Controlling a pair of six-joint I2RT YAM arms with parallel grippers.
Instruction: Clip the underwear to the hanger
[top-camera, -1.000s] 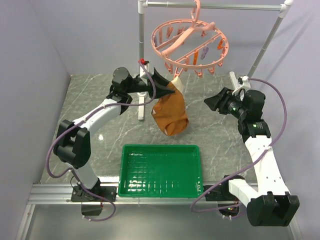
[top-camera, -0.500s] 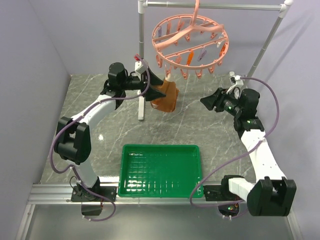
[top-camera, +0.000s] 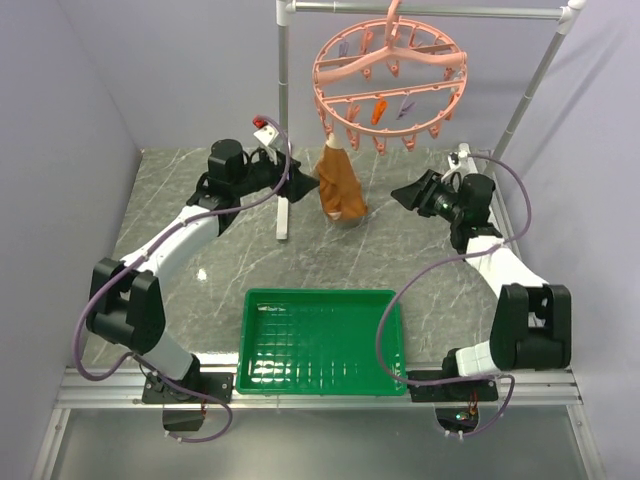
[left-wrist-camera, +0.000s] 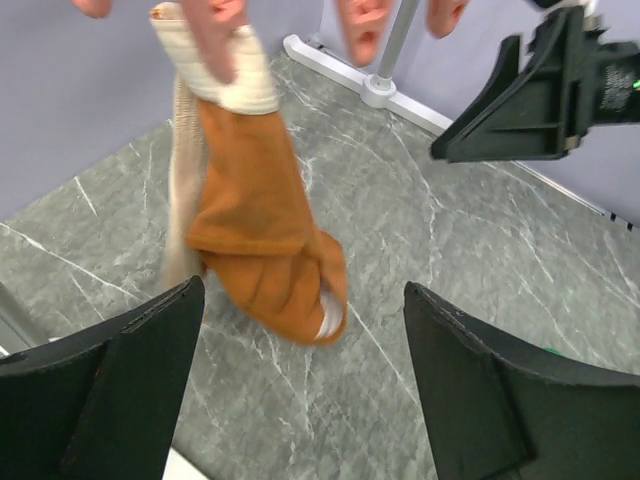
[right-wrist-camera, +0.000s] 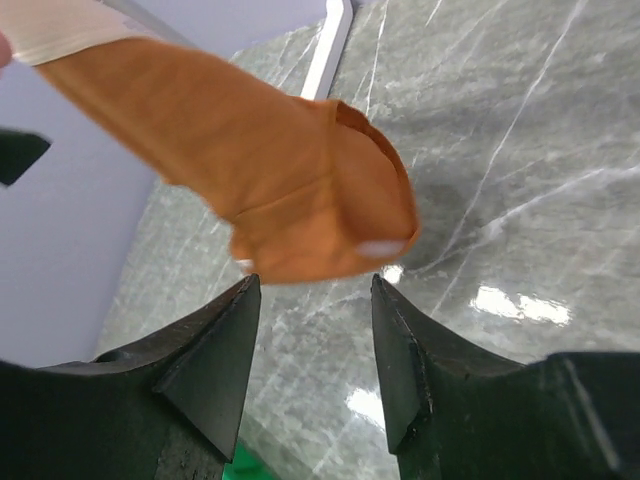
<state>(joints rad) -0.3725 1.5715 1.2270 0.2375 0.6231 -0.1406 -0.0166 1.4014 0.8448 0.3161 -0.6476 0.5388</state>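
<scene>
The rust-orange underwear (top-camera: 340, 186) hangs by its cream waistband (left-wrist-camera: 226, 75) from a pink clothespin (left-wrist-camera: 214, 28) at the front left of the salmon-pink ring hanger (top-camera: 390, 85). It dangles free above the table. My left gripper (top-camera: 298, 182) is open and empty just left of it, with the fabric (left-wrist-camera: 262, 225) ahead between and beyond the fingertips (left-wrist-camera: 302, 290). My right gripper (top-camera: 402, 196) is open and empty to the right, facing the underwear (right-wrist-camera: 285, 175) with a gap between them (right-wrist-camera: 315, 285). It also shows in the left wrist view (left-wrist-camera: 520, 100).
The hanger hooks on the grey metal rack's top bar (top-camera: 430, 13); the rack's left pole (top-camera: 283, 100) and white foot (top-camera: 284, 216) stand beside my left gripper. A green tray (top-camera: 320, 298) lies at the near centre. Purple walls enclose the marble table.
My left gripper has let go of the underwear and drawn back to the left. The underwear now hangs from the hanger, which has swung right. My right gripper has moved down and back.
</scene>
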